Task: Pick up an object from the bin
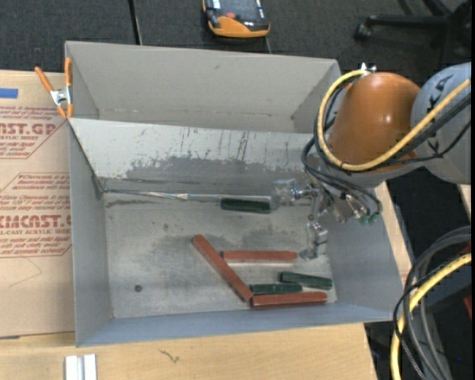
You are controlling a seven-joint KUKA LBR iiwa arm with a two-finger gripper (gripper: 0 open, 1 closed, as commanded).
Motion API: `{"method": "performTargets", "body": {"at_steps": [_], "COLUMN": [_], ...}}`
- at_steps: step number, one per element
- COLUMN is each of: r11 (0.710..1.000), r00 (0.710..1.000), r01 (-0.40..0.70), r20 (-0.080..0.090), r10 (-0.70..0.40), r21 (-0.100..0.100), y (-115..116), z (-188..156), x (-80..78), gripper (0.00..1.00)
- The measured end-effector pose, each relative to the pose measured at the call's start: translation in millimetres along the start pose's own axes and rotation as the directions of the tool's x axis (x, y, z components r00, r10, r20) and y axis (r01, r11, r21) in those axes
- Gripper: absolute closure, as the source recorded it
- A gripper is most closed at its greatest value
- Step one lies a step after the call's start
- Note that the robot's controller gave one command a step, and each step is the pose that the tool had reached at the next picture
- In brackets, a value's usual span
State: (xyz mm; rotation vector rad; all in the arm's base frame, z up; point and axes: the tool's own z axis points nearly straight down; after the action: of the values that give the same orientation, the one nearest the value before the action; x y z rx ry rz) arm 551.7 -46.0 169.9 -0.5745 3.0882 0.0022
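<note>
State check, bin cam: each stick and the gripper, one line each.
gripper: low in bin, at middle brown stick's right end; grip unclear.
back green stick: flat, alone.
diagonal brown stick: flat, lower end meeting the front sticks.
middle brown stick: flat.
right green stick: flat.
front green stick: flat, against the front brown stick.
front brown stick: flat, nearest front wall.

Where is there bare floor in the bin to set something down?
Bare: the left half of the bin floor, between the left wall and the diagonal brown stick. Crowded: front right, where brown and green sticks heap by the gripper.
</note>
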Motion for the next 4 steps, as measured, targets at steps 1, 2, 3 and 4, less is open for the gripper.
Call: {"method": "performTargets", "body": {"at_steps": [1,2,3,4], "r11": [1.000,0.996,0.955,0.993], "r00": [1.000,0.996,0.955,0.993], "r01": [-0.016,0.087,0.295,0.121], "r20": [0.001,0.001,0.001,0.003], "r10": [0.016,-0.087,-0.295,-0.121], "r21": [0.001,0.002,0.001,0.001], "y": [2,3,10,4], "z": [8,13,5,28], "x": [2.6,2.1,-18.6,-12.4], "gripper": [0.00,0.00,0.00,0.00]}}
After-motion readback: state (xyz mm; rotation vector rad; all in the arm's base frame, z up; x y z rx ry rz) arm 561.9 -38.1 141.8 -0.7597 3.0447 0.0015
